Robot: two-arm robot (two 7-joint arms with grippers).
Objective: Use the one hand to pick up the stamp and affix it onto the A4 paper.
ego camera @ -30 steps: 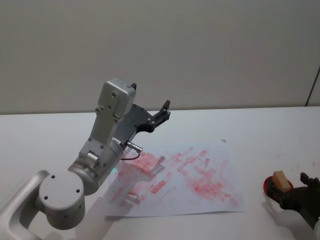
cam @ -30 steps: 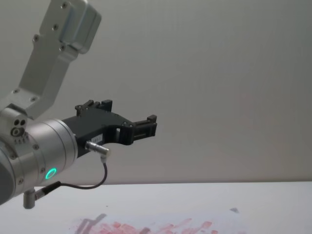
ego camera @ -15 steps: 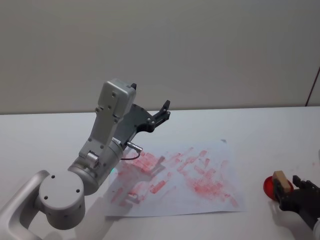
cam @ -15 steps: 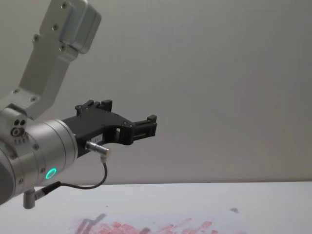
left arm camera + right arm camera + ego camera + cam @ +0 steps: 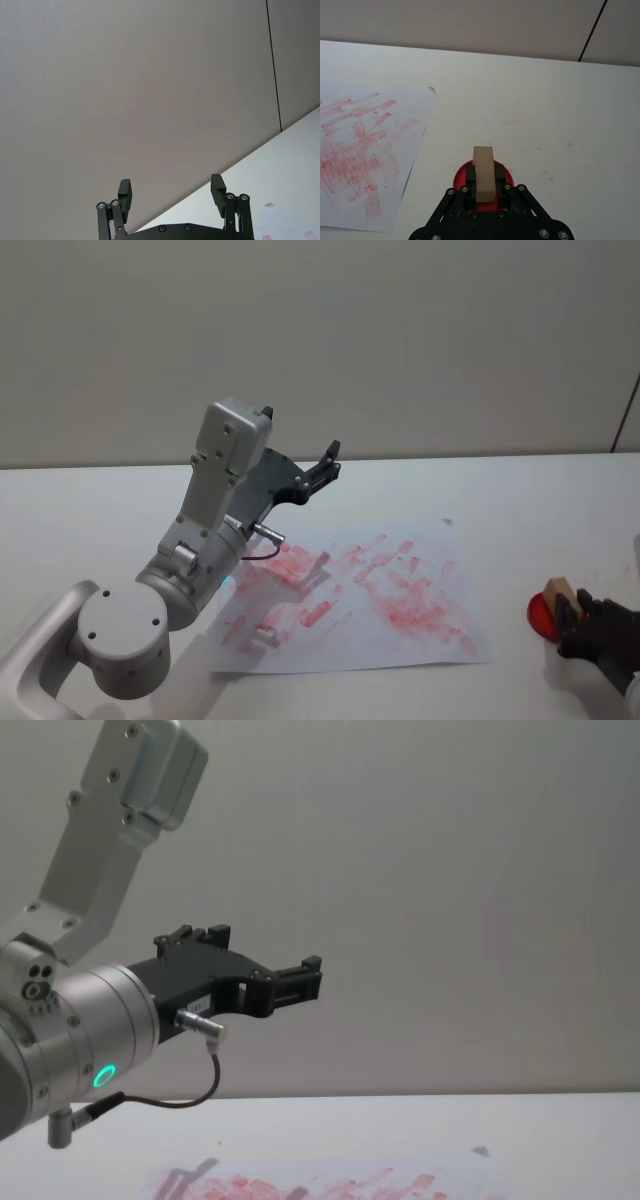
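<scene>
Right gripper point(image 5: 574, 614) is low at the near right of the worktop point(image 5: 520, 510), well off the right edge of the A4 paper point(image 5: 350, 590). Its jaws are closed narrow on the stamp point(image 5: 557, 593), a pale wooden block. In the right wrist view the black fingers point(image 5: 470, 176) press against both sides of the stamp point(image 5: 484, 172), which stands upright between them. The stamp sits directly over a round red ink pad point(image 5: 538, 614); can't tell if its base touches the pad. The pad point(image 5: 461, 176) is beside the paper's point(image 5: 355, 150) right edge with a strip of bare worktop point(image 5: 545, 100) between them. The paper lies flat mid-worktop, covered in red-pink prints.

Left gripper point(image 5: 328, 460) is held high above the far left part of the paper, jaws wide apart, nothing in them; same in the left wrist view point(image 5: 170, 192) and the chest view point(image 5: 305, 975).
</scene>
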